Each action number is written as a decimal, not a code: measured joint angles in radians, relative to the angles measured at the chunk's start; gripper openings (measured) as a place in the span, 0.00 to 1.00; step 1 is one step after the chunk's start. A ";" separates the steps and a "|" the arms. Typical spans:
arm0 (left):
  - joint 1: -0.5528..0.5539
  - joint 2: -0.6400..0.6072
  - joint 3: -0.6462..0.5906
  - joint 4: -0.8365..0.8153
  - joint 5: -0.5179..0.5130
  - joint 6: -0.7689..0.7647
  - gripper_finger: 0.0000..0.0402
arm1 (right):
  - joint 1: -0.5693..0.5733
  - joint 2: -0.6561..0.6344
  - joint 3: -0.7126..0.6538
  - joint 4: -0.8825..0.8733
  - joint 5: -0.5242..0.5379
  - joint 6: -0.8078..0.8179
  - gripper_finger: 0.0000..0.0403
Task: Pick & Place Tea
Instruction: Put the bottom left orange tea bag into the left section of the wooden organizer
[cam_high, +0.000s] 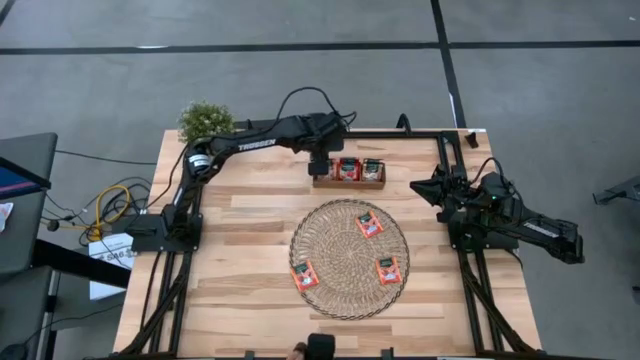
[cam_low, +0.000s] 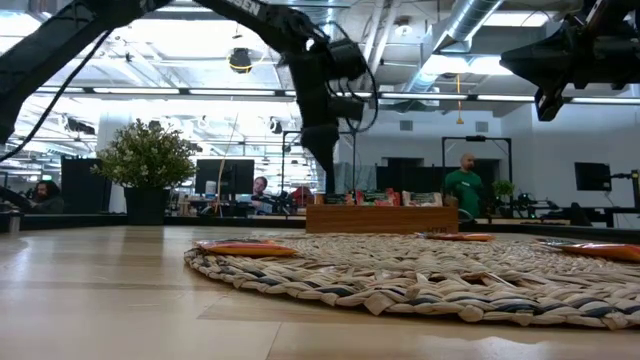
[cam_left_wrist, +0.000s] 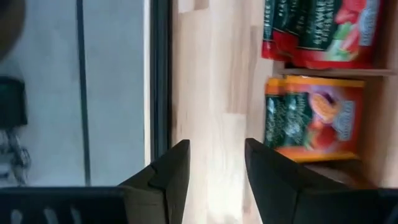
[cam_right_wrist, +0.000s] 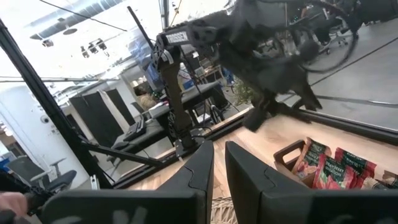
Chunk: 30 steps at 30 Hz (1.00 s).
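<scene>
Left hand (cam_high: 318, 166) open, empty, beside wooden tray's (cam_high: 348, 182) end.

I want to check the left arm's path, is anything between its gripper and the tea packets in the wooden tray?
Nothing visible blocks it. The left gripper hangs open at the left end of the wooden tray, beside the tea packets standing in it. Only bare table shows between its fingers.

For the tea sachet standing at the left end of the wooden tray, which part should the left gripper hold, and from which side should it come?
Grip the top edge of the sachet, coming straight down from above. It stands upright in the wooden tray, whose walls seem to block its sides. The left gripper, open, hangs just beside that end.
</scene>
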 joint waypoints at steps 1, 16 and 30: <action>-0.007 -0.014 0.000 -0.017 -0.012 -0.023 0.36 | 0.000 0.000 0.000 0.000 -0.001 0.000 0.08; -0.262 -0.223 -0.001 -0.423 0.504 -0.733 0.36 | 0.000 0.000 0.000 0.000 -0.002 0.000 0.08; -0.509 -0.205 -0.309 -0.161 0.420 -0.981 0.36 | 0.000 0.000 0.000 -0.001 -0.004 0.000 0.08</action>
